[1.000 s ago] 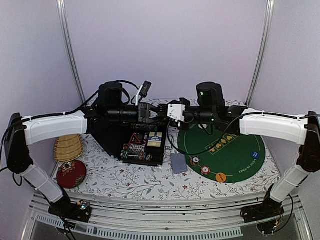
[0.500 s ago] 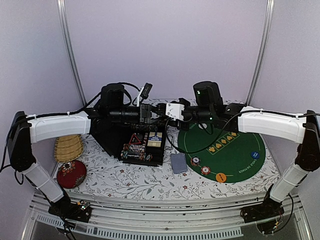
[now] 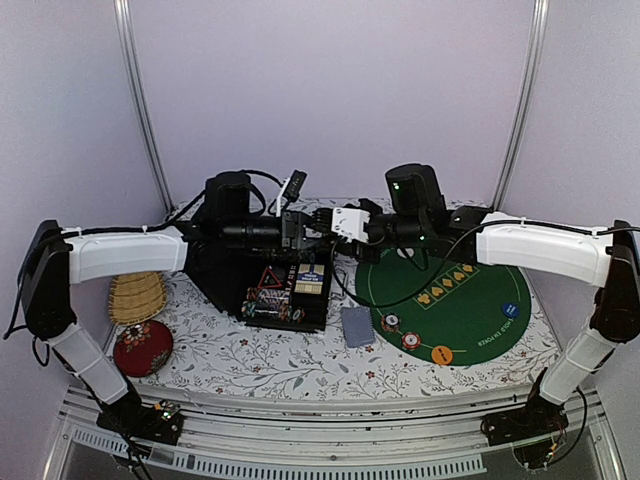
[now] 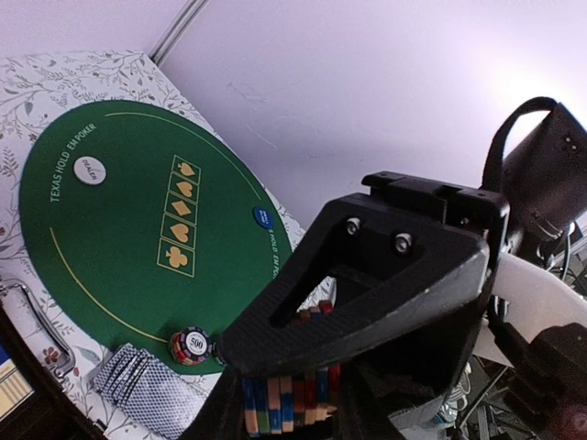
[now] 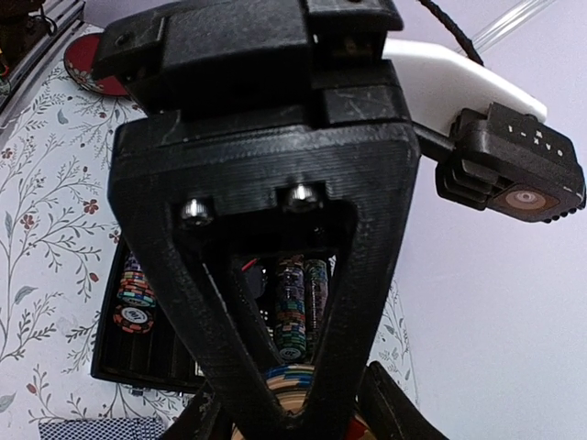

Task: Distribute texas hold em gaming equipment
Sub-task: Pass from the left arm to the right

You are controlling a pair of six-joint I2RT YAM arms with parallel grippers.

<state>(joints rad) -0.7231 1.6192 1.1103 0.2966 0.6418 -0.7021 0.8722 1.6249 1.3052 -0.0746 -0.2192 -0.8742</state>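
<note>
Nearest us on the green felt mat [image 3: 470, 320] lies the orange button disc [image 3: 441, 354]. A chip stack [image 3: 411, 340] sits just beyond it, then a second chip stack [image 3: 390, 322]. The blue button disc [image 3: 510, 308] is off to the right. The playing cards [image 3: 357, 326] rest just off the mat's left edge on the flowered surface [image 3: 260, 365]. The white button disc [image 4: 89, 170] lies farther in on the felt. Left of the mat, the black case [image 3: 222, 275] holds rows of chips [image 5: 292, 316], so we judge the distribution partly done, with chips left to move.

Farthest back, both arms reach inward with level forearms and meet above the case's far right corner. The left claw [image 3: 308, 224] pinches a chip row [image 4: 284, 403] in mid-air. The right claw [image 3: 328, 220] has its fingers around the same row, but we cannot tell whether they press on it.
</note>
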